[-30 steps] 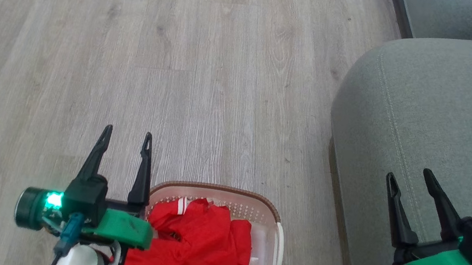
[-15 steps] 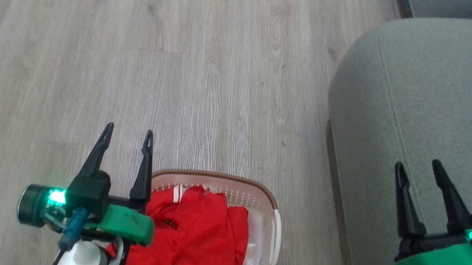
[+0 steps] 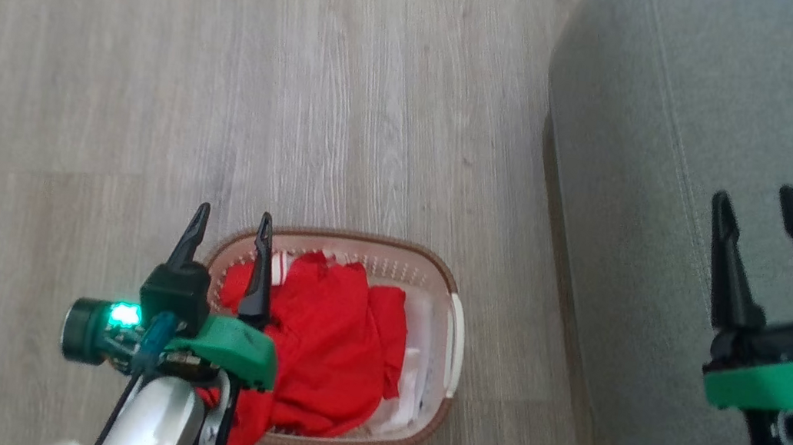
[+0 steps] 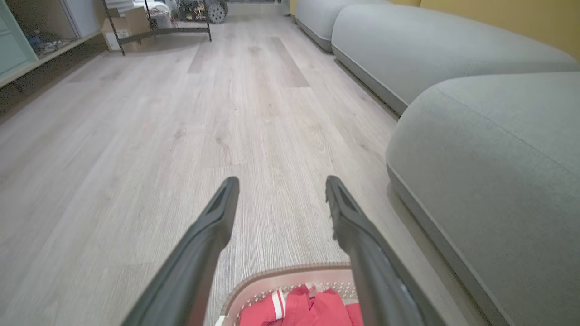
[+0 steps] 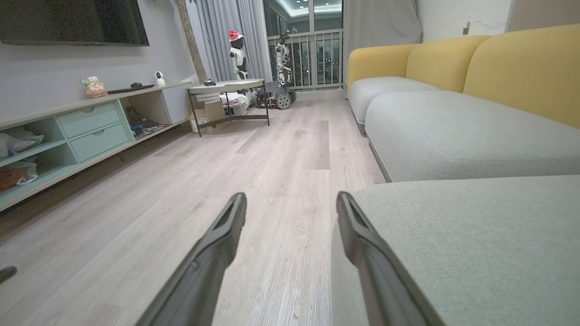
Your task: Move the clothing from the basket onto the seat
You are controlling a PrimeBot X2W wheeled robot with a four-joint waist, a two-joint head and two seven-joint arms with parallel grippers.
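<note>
The basket (image 3: 452, 339), pinkish-beige with a brown rim, stands on the wood floor just left of the seat (image 3: 690, 124). Red clothing (image 3: 326, 337) fills its left part, over a white sheet. My left gripper (image 3: 232, 221) is open above the basket's far-left rim, its fingers empty. In the left wrist view the left gripper (image 4: 277, 182) points over the floor, with the basket (image 4: 253, 290) and the clothing (image 4: 312, 312) at the bottom edge. My right gripper (image 3: 755, 197) is open and empty over the seat. The right wrist view has the right gripper (image 5: 290, 198) above the seat (image 5: 476, 235) edge.
Grey sofa cushions with yellow backs (image 5: 453, 59) run along the right. A low shelf unit (image 5: 68, 131) lines the far left wall, and a small round table (image 5: 226, 90) stands at the far end. Wood floor (image 3: 155, 64) lies open to the left of the basket.
The head view has tilted down, so basket and seat sit higher in the picture. My left gripper now stands over the basket's rim. My right gripper has risen in the view. Both stay open.
</note>
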